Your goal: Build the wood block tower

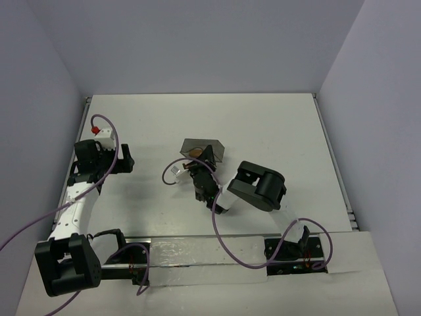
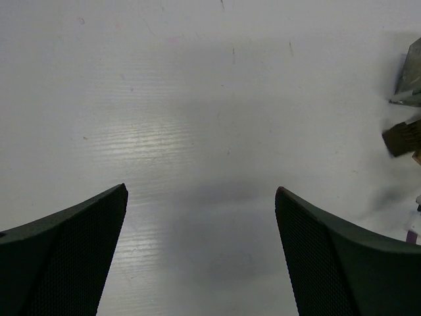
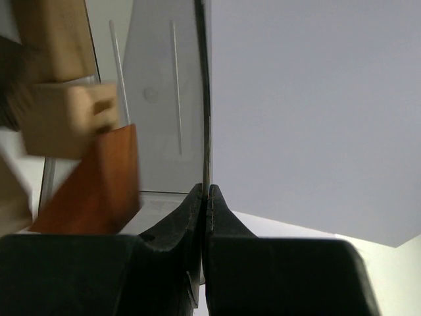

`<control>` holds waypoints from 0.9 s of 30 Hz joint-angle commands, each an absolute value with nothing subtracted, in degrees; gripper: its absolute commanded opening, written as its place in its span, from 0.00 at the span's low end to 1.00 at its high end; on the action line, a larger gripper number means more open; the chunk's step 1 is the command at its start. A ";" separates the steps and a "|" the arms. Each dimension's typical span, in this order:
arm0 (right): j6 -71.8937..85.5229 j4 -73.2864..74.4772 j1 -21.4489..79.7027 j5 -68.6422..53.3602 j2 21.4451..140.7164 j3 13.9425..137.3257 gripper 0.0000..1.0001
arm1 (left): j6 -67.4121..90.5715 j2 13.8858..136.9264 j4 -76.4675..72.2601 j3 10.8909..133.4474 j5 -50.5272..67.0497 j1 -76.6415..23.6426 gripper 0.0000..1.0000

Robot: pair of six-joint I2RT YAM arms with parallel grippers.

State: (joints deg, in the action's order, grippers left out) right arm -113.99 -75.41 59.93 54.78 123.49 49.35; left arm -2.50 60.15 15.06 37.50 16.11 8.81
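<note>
Blurred wood blocks fill the left of the right wrist view: light tan blocks [image 3: 62, 118] above a reddish-brown wedge [image 3: 99, 187]. They lie against a thin grey tray [image 3: 161, 99], which is tipped up. My right gripper [image 3: 206, 191] is shut on the tray's thin edge. From above, the tray [image 1: 214, 146] sits at the table's middle with a brownish block [image 1: 195, 153] in it and the right gripper [image 1: 197, 168] at its near rim. My left gripper [image 2: 200, 191] stands open over bare table, nothing between its fingers; from above the left gripper [image 1: 125, 158] is far left of the tray.
In the left wrist view the tray's corner [image 2: 411, 76] and a tan block [image 2: 401, 137] show at the right edge. Purple cables [image 1: 220, 234] loop over the table near both arms. White walls enclose the table on three sides.
</note>
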 commanded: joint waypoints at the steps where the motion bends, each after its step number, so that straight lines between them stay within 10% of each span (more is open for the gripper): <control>1: -119.12 -101.24 61.43 55.88 122.07 52.60 0.00 | -2.02 58.40 14.51 39.81 17.31 9.32 0.99; 18: -116.30 -97.34 56.42 55.69 111.29 52.04 0.00 | -1.85 59.05 14.31 40.24 17.70 9.63 0.99; 27: -55.61 -23.35 56.65 58.99 91.25 54.88 0.00 | -2.74 58.02 14.76 39.91 19.62 9.67 0.99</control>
State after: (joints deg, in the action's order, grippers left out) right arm -91.58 -58.71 56.49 59.82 98.00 49.81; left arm -2.35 59.26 15.66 37.78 17.58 9.19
